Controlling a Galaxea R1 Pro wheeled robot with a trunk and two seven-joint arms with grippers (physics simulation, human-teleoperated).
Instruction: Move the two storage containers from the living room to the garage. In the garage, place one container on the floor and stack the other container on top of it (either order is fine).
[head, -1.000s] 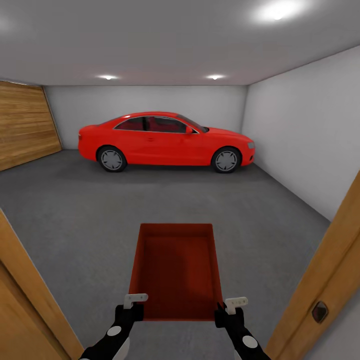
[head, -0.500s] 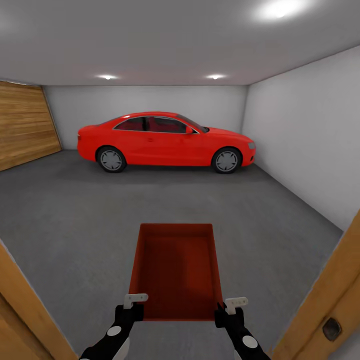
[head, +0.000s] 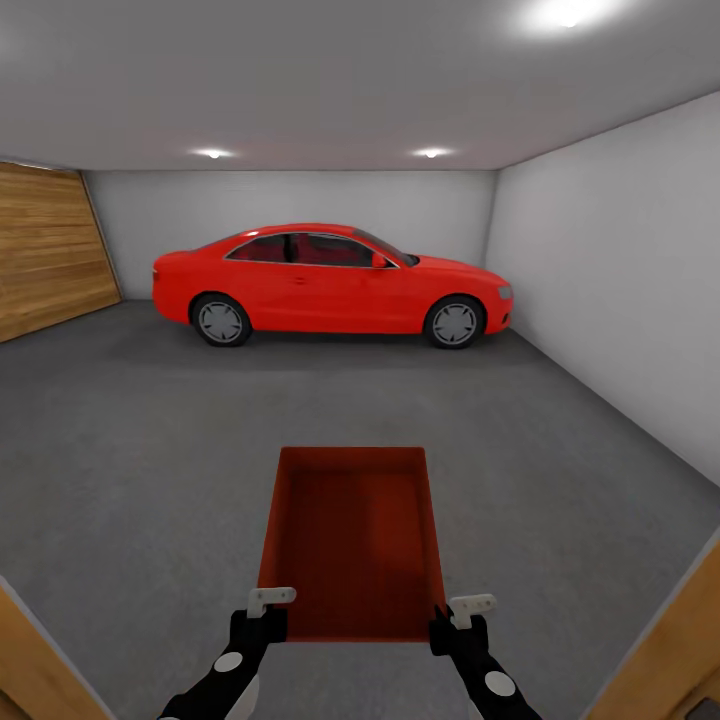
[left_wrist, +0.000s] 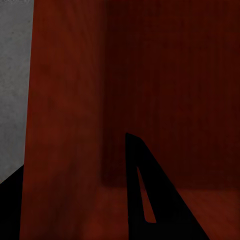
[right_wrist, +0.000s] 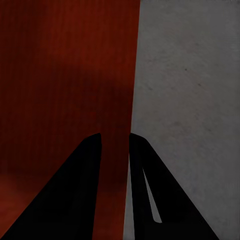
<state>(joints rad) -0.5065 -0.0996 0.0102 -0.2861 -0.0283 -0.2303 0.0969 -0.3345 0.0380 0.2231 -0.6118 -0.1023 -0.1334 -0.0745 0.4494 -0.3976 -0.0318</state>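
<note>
Container (head: 352, 540), one orange-red open box, hangs ahead of the robot between both pincers, carried above the grey garage floor (head: 140, 440). Left pincer (head: 262, 610) is clamped on the near left corner of its rim; in the left wrist view one finger (left_wrist: 145, 200) lies inside against the wall (left_wrist: 65, 130) and the other outside. Right pincer (head: 462, 618) pinches the near right wall the same way, the thin wall (right_wrist: 117, 100) caught between its two dark fingers.

Walls look thin, flat and stiff, with a smooth matt finish, so it probably weighs little but could slip or swing from a pinch at one end only. Rim corners seem the sensible hold. Concrete beyond looks rough; a glossy red car (head: 330, 285) and a slatted wooden door (head: 50, 250) stand well ahead.
</note>
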